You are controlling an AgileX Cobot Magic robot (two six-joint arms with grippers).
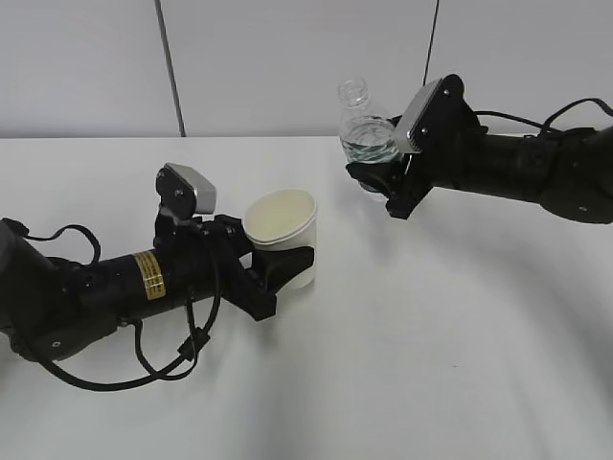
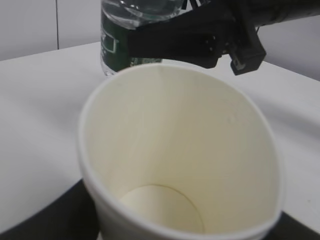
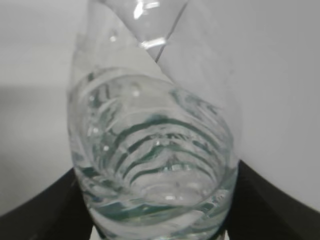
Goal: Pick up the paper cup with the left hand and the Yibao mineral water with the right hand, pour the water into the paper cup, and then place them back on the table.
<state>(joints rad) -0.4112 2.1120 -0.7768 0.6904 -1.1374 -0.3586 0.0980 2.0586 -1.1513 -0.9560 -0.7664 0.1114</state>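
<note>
The white paper cup (image 1: 283, 233) is held upright by my left gripper (image 1: 276, 273), which is shut on its lower wall, just above the table (image 1: 431, 345). In the left wrist view the cup (image 2: 165, 150) fills the frame and its cream inside is dry. My right gripper (image 1: 383, 182) is shut on the Yibao mineral water bottle (image 1: 364, 129), uncapped and lifted behind and to the right of the cup, tilted slightly left. Clear water (image 3: 155, 165) shows in the bottle in the right wrist view. The bottle's green label (image 2: 116, 47) shows behind the cup.
The white table spreads all round both arms. A black cable (image 1: 144, 369) loops under the left arm. A pale wall with a dark seam (image 1: 170, 67) stands behind the table's far edge.
</note>
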